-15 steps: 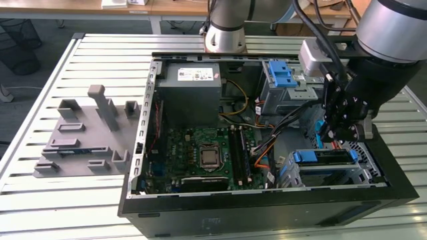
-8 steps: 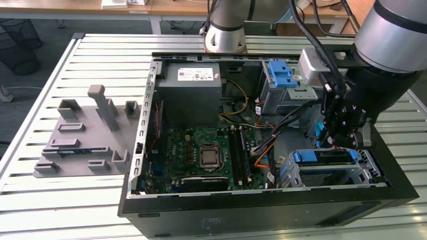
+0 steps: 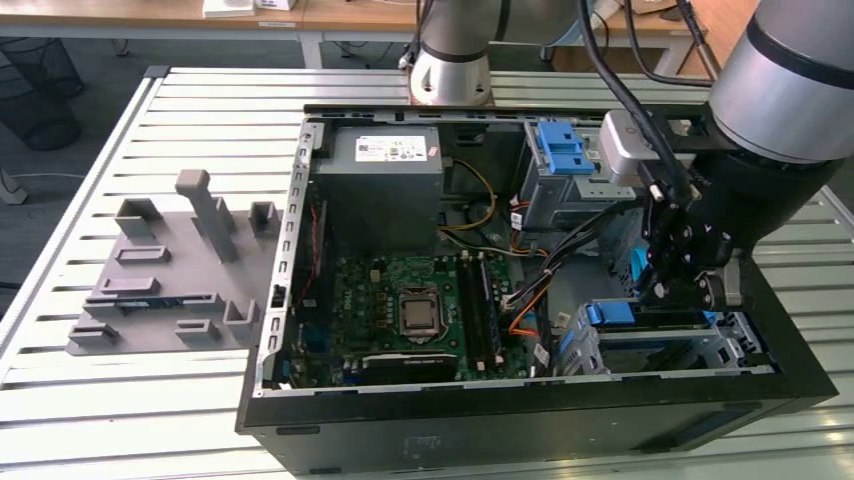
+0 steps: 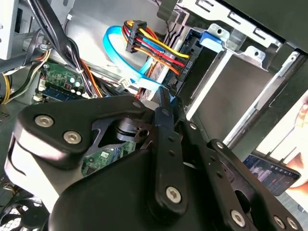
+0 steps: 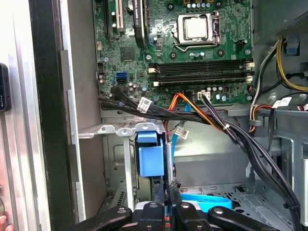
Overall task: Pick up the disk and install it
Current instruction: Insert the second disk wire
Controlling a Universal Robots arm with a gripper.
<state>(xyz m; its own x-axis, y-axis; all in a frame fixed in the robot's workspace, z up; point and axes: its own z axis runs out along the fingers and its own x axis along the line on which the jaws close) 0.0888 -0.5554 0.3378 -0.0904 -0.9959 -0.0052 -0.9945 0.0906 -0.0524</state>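
The open computer case [image 3: 287,300] lies on the slatted table. My gripper [image 3: 683,295] hangs low over the drive cage [image 3: 747,335] at the exterior view's right. In both wrist views its fingers [image 5: 177,211] are drawn together, gripper [image 5: 168,204], gripper [image 4: 163,96], with something thin most likely held between them. A bright blue frame end [image 5: 150,159] stands in the cage slot [image 5: 120,129] just beside the fingertips; it looks like the disk's edge [image 3: 611,313]. A grey flat face with a blue tab [image 4: 211,36] lies inside the cage rails. The rest of the disk is hidden.
Black and orange cable bundles [image 5: 202,115] and a light blue flat cable [image 4: 120,53] cross close to the gripper. The motherboard [image 3: 414,300], the grey box with a white sticker [image 3: 387,170] and a ridged blue latch [image 3: 567,150] are in the case. A grey holder [image 3: 174,270] stands on the table at left.
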